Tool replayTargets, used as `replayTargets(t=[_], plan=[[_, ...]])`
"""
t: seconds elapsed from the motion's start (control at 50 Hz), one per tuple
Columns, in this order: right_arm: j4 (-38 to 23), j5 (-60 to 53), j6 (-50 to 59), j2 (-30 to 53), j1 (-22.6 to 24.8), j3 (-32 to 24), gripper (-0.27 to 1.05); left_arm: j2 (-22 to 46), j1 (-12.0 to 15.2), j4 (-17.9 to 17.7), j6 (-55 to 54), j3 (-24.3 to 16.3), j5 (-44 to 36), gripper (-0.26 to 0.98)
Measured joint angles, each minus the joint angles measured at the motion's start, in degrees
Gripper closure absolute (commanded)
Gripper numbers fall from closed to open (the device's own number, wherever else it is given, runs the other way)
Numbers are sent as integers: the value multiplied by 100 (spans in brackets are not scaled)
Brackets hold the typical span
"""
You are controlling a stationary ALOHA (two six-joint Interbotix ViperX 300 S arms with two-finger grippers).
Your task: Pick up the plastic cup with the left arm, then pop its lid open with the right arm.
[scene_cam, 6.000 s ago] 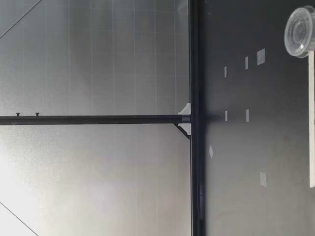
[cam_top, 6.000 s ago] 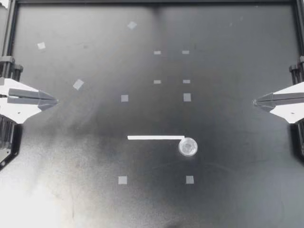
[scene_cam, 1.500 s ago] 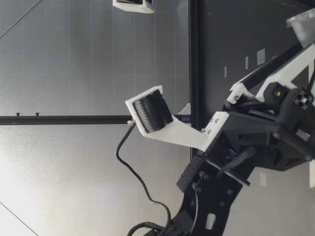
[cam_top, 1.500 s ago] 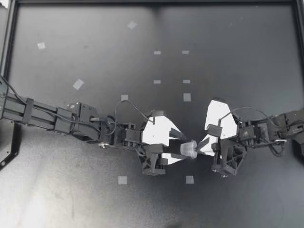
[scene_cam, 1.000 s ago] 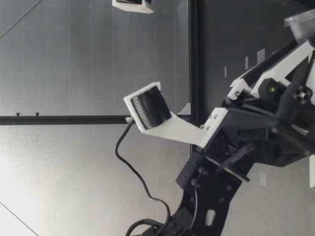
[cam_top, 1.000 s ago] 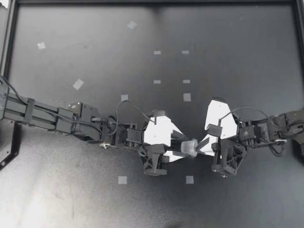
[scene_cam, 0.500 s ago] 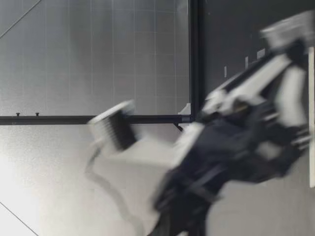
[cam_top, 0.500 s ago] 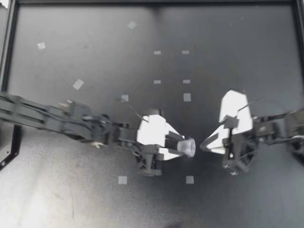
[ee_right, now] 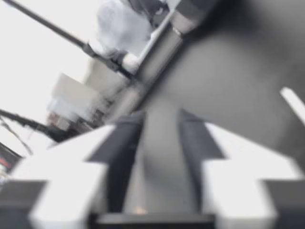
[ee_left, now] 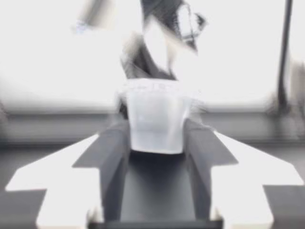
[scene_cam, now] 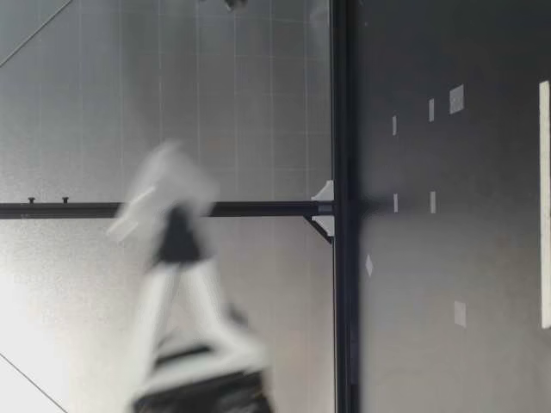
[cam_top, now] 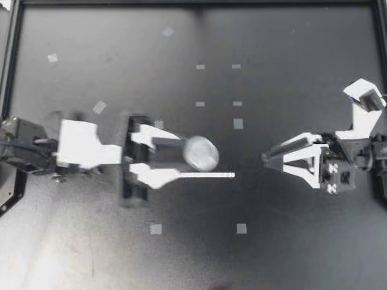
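Note:
My left gripper (cam_top: 188,156) is shut on a small clear plastic cup (cam_top: 202,153), held above the black table a little left of the middle. In the left wrist view the cup (ee_left: 156,121) sits between both dark fingers (ee_left: 113,157), its wide rim pointing up. My right gripper (cam_top: 266,159) hangs apart from the cup, over the table's right half. Its fingers (ee_right: 125,138) stand open with nothing between them. A white strip (cam_top: 202,175) lies flat on the table just below the cup. In the low view a blurred arm (scene_cam: 176,292) is raised well above the table.
Small pale tape squares (cam_top: 238,123) are scattered over the black table (cam_top: 290,72). A dark frame rail (cam_top: 12,54) runs along the table's left and back edges. In the low view the white strip (scene_cam: 544,206) lies near the camera.
The right gripper has opened and drawn back to the right. My left arm has pulled back to the left, carrying the cup, and is still moving fast.

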Motion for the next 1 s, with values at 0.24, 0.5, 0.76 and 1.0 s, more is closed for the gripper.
replayTargets(t=[0.24,0.5,0.76,1.0], plan=[[-62,-1934,1011,1767,0,-1028,10,369,0,-246,62,-44,-536,57],[-70,-2479,1204,2232,0,-1239,10,422,-9,-246,97,-176,-202,57],[-149,-2268,1134,2030,-35,-1239,10,422,-9,-246,105,-176,-158,57],[-387,-2232,1063,1819,-141,-1274,10,422,0,-246,105,-185,-158,57]])
